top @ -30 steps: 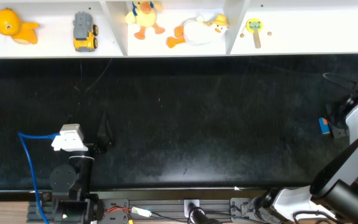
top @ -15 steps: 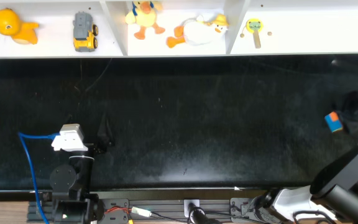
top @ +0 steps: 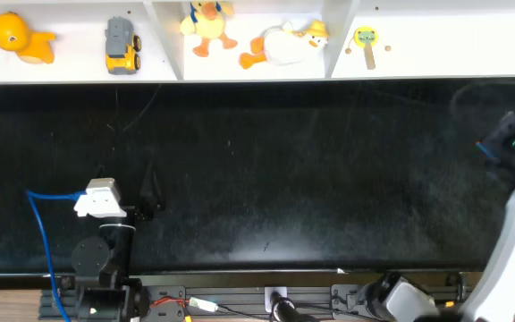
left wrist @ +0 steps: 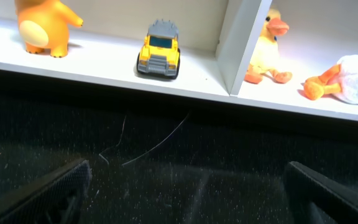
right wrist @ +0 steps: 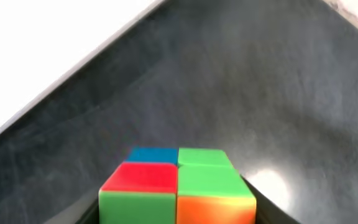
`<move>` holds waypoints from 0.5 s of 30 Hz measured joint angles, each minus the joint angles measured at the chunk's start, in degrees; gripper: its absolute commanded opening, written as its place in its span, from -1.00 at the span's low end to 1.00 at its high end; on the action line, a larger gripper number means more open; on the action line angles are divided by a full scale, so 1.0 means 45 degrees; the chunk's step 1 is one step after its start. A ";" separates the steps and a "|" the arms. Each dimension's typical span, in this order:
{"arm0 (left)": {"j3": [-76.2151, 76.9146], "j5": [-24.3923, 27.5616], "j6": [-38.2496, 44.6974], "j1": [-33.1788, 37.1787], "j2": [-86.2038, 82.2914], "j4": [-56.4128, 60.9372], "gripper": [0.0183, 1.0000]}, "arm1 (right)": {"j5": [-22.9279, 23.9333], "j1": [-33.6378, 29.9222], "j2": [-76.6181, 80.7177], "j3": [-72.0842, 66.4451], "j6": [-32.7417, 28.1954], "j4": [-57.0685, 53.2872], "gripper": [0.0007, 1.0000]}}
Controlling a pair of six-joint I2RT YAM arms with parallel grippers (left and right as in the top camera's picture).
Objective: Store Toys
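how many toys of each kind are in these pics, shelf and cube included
ducks: 2 (yellow plush duck, white plush duck)
orange dinosaur-like figure: 1
toy truck: 1
green stick toy: 1
colour cube: 1
total: 6

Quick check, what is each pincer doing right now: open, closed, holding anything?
Left pincer: open, nothing between its fingers.
Right pincer: closed on a multicoloured puzzle cube.

the cube (right wrist: 178, 186) is cut off (its lower part) by the right wrist view's edge.
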 measured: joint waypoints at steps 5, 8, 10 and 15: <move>-0.0019 0.0000 -0.0005 0.0000 0.0000 -0.0010 0.99 | -0.1651 -0.0005 -0.1783 -0.3196 -0.2210 0.7354 -0.90; -0.0024 0.0000 0.0000 0.0000 0.0000 -0.0005 1.00 | -0.2696 0.0000 -0.1214 -0.4673 -0.2696 1.1832 -0.90; -0.0024 0.0000 0.0000 0.0000 0.0000 -0.0005 1.00 | -0.3186 0.0000 -0.0223 -0.5178 -0.2837 1.4100 -0.91; -0.0034 0.0000 0.0000 0.0000 0.0000 0.0005 1.00 | -0.4177 0.0044 0.3196 -0.5357 -0.2977 1.8714 -0.91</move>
